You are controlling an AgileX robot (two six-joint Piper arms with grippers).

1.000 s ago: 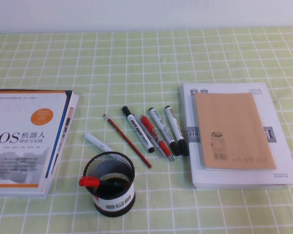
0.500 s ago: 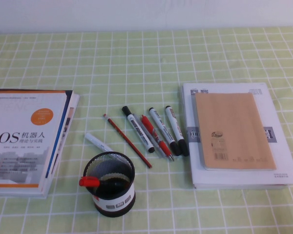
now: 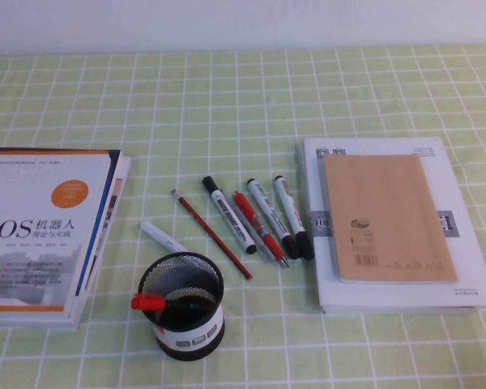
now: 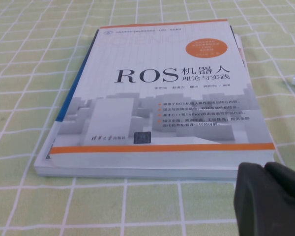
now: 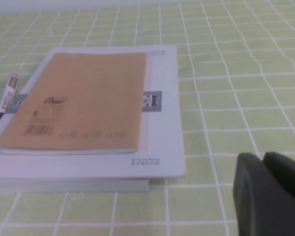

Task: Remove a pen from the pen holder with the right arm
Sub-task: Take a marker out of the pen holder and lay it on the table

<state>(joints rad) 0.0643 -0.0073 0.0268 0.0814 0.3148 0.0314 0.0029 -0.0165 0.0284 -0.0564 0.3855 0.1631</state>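
Far left of the high view: a thick ROS book (image 3: 40, 235) lying flat on the green checked cloth (image 3: 227, 105). By its corner, the left gripper (image 4: 270, 196); cannot tell if clenched or released. Lower middle-left: a black mesh pen holder (image 3: 190, 336) standing up, a red-capped pen (image 3: 148, 301) inside. Just behind, a white pen (image 3: 162, 236), then a red pencil (image 3: 213, 233) and four pens (image 3: 263, 220) side by side. At right, a brown notebook (image 3: 386, 217) on a white book (image 3: 470, 275). Near that book, the right gripper (image 5: 270, 191), clenched on nothing.
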